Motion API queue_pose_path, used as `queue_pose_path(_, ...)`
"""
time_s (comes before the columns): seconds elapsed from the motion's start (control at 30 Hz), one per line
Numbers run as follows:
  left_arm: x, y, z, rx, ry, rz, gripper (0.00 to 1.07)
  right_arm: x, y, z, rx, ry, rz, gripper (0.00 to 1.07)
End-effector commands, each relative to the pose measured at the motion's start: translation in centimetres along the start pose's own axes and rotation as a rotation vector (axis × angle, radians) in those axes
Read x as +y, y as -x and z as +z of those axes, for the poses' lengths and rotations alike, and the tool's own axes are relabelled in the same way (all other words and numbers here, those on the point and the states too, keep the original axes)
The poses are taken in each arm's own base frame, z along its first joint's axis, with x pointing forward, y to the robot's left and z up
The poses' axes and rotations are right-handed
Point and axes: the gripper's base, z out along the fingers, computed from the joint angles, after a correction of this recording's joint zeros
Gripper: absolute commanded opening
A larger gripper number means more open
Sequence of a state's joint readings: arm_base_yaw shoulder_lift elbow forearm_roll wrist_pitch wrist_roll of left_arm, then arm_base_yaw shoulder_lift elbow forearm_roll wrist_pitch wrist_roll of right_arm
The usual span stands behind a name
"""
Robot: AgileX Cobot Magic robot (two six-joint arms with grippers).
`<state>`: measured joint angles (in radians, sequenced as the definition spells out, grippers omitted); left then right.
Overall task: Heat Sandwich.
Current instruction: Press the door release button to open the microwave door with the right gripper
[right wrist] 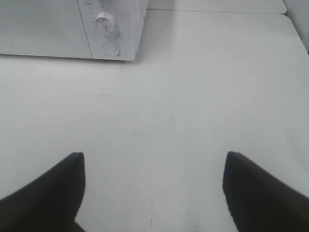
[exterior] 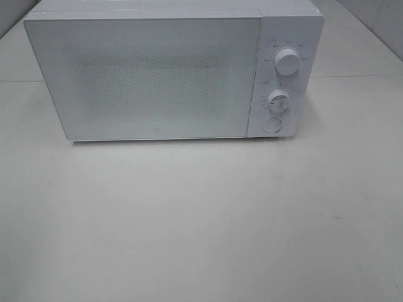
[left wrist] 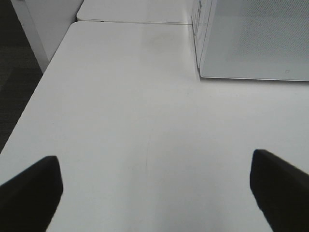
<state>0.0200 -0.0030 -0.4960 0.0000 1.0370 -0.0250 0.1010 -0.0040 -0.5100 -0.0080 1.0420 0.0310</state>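
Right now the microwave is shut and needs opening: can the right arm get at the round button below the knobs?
Probably yes: the right gripper is open and empty, and only bare table lies between it and the round button on the front of the microwave.

- The tabletop (exterior: 201, 220) is white and flat.
- A white microwave (exterior: 151, 75) sits on the tabletop, at the far side.
- Its door (exterior: 145, 78) is shut.
- Two round knobs (exterior: 288, 63) and one round button (exterior: 271, 126) are on the right part of its front.
- A thin line runs across the tabletop, near the microwave, where two tops meet.
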Motion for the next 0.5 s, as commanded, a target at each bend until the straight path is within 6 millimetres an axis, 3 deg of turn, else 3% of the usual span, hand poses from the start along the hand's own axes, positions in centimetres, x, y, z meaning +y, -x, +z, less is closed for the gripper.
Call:
queue_pose_path(0.03,-0.09,-0.12,-0.26,-0.029,-0.008,-0.010,1.01,0.02,-0.25,-0.24,-0.029,-0.004,-0.005,0.76)
queue_pose_path(0.5,-0.09,-0.12,-0.26,-0.029,-0.008,-0.010,1.01,0.08,0.41,-0.65,-0.071,0.002,-0.002,0.76)
